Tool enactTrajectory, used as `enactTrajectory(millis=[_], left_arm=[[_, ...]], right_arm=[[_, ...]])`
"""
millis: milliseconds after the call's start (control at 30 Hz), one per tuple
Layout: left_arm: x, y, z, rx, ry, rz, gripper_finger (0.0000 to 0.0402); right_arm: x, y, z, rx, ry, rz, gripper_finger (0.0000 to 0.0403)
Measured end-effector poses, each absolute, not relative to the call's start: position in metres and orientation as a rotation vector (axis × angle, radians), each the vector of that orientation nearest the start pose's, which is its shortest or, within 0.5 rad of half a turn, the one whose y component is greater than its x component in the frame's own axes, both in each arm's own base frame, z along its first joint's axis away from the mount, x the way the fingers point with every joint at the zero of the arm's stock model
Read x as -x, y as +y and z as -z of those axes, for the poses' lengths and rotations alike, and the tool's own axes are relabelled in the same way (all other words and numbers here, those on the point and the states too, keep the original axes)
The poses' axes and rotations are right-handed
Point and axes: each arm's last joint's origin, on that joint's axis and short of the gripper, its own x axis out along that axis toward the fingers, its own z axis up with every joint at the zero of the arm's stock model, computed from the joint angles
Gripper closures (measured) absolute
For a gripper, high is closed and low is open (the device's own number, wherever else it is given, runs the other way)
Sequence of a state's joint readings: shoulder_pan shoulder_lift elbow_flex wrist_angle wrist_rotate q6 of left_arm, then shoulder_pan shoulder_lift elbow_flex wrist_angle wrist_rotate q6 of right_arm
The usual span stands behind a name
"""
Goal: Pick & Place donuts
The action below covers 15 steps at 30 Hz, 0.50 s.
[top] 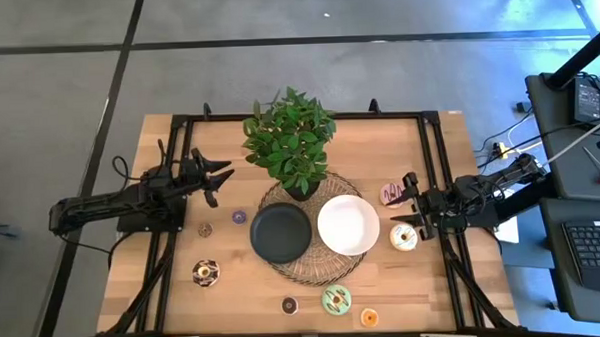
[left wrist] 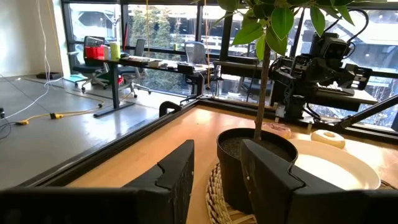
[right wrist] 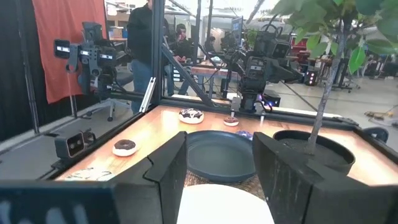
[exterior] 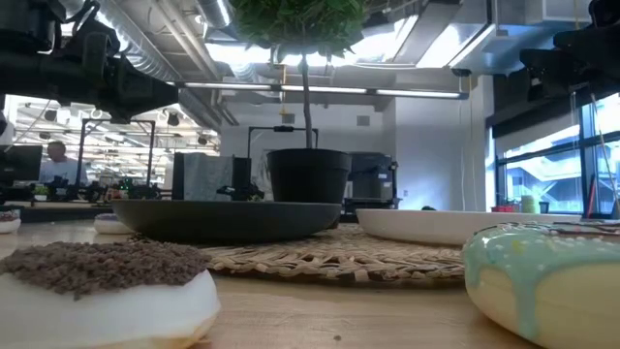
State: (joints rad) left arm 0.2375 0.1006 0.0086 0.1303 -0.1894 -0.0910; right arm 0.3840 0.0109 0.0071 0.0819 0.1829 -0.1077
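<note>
1. Donuts are lying scattered on the desk (top: 384, 286): a pink one (top: 391, 193) and a cream one (top: 403, 237) on the right side, a green one (top: 337, 300), an orange one (top: 369, 317) and a small brown one (top: 290, 305) along the near edge.
2. A dark sprinkled one (top: 205, 273), a small one (top: 205, 230) and a purple one (top: 239, 218) are lying on the left side.
3. The black plate (top: 280, 233) and white plate (top: 348, 225) are sitting side by side on a woven mat (top: 306, 271), both holding no donut.
4. A plant (top: 290, 139) is standing just behind the plates.
5. The right gripper (top: 411, 207) is hovering between the pink and cream donuts, fingers apart, holding nothing.
6. The left gripper (top: 218, 177) is waiting at the left, fingers apart, holding nothing.
</note>
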Motion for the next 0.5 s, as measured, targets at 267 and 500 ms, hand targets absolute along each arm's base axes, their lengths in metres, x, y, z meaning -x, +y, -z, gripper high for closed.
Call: enactTrajectory(millis=[267,500], left_arm=[[-0.099,0.03,-0.171,0.089,-0.058,-0.425,0.0274],[-0.099,0.03,-0.171,0.089,-0.058,-0.425,0.0274]], right_arm=[[-0.092,0.031,-0.17,0.04,-0.051,-0.195,0.0221],[-0.091,0.021,-0.18,-0.028,-0.051,0.115,0.0221]])
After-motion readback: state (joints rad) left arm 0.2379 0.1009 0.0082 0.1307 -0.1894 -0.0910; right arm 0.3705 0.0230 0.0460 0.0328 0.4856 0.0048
